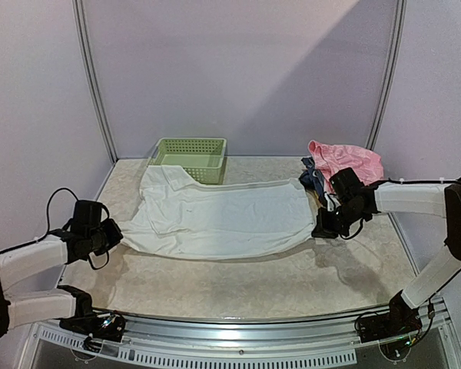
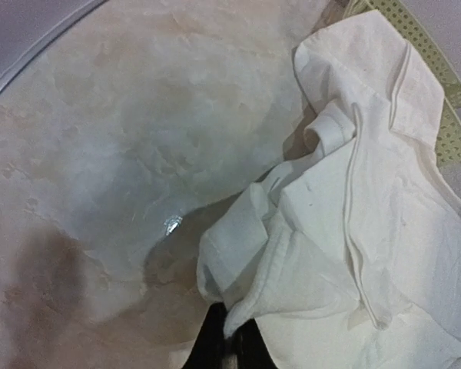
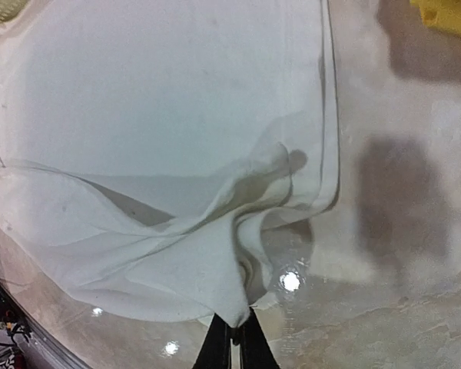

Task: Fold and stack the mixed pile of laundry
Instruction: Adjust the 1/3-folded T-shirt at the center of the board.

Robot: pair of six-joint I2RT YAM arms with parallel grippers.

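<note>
Two tools, each clamped on cloth. The left tool (image 1: 114, 235) is closed on the left end of the white garment (image 1: 223, 215). The right tool (image 1: 323, 228) is pinched tight on that garment's right-hand edge. Between them you see the one white garment spread across the desk (image 1: 253, 284), puckered at each pinch. You count one pink garment (image 1: 346, 160), heaped at the far right behind the right tool, beside dark blue clothes (image 1: 313, 181). The desk is glossy beige marble-pattern; pale lilac walls (image 1: 238, 69) and two metal poles (image 1: 92, 77) enclose it. One pale green lattice basket (image 1: 189, 154) stands at the back, the white garment's collar end touching its front wall. It looks empty.
</note>
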